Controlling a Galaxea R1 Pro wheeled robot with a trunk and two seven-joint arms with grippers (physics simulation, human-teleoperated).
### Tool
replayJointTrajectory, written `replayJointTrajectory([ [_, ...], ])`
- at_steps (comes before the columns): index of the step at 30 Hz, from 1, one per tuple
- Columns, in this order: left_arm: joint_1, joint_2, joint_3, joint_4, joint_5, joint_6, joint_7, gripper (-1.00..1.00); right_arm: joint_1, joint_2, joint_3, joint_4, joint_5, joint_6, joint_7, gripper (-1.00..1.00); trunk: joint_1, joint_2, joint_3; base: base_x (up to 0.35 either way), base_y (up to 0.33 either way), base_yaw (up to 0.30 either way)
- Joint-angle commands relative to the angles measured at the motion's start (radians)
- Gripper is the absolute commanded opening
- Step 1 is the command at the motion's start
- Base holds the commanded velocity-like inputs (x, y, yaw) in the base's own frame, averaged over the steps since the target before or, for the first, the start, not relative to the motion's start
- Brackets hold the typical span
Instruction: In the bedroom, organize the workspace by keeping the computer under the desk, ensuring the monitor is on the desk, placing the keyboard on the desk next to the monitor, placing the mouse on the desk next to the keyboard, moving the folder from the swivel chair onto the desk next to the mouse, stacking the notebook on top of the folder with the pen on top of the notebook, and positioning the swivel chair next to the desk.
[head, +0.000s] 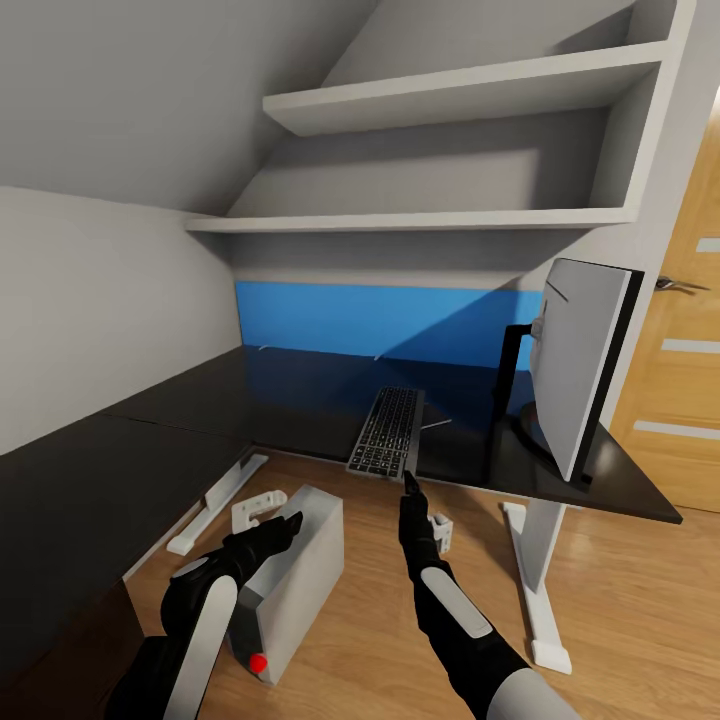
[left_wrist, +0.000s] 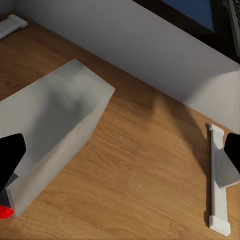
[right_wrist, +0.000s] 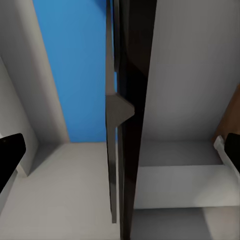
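The left hand (head: 285, 525) hovers spread and empty at the upper corner of the computer (head: 290, 580), which lies tipped on the floor with its red light toward the robot, just in front of the tabletop's (head: 180, 430) front edge and not fully beneath it; the hand seems placed to push or right the case; in the left wrist view the 2 dark fingertips (left_wrist: 10, 160) stand well apart with the grey case (left_wrist: 55, 135) by the left one, and bare wood floor runs from there to the white desk foot (left_wrist: 217, 185).

The keyboard (head: 388, 432) lies on the tabletop with its near end jutting over the front edge; the right hand (head: 410, 487) points forward, level with that overhang, apparently to nudge it inward; its fingertips (right_wrist: 10, 155) stand apart at the frame sides, holding nothing.

The monitor (head: 580, 365) stands near the tabletop's right end, turned edge-on, its lower corner close to the front edge, leaving little margin; the wide dark surface left of the keyboard lies free for the remaining things.
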Motion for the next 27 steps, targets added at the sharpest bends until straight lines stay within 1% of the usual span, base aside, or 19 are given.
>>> replayJointTrajectory([
  [1, -0.001, 0.0, -0.001, -0.001, 0.01, 0.003, 0.009, 1.0, -0.001, -0.001, 0.005, 0.001, -0.011, -0.006, 0.006, 1.0, 0.0, -0.001, -0.001, 0.0, 0.0, 0.0],
  [10, -0.001, 0.0, -0.001, -0.001, 0.011, 0.002, 0.009, 1.0, 0.0, 0.0, 0.008, 0.001, -0.008, -0.005, 0.005, 1.0, 0.0, -0.001, -0.001, 0.0, 0.0, 0.0],
  [18, -0.001, 0.0, -0.001, -0.001, 0.011, 0.001, 0.009, 1.0, -0.001, 0.001, 0.027, 0.0, -0.008, -0.007, 0.006, 1.0, 0.0, -0.001, -0.001, 0.0, 0.0, 0.0],
  [27, -0.001, 0.0, -0.001, -0.001, 0.011, 0.001, 0.009, 1.0, 0.0, 0.001, 0.03, 0.001, -0.008, -0.006, 0.005, 1.0, 0.0, -0.001, -0.001, 0.0, 0.0, 0.0],
])
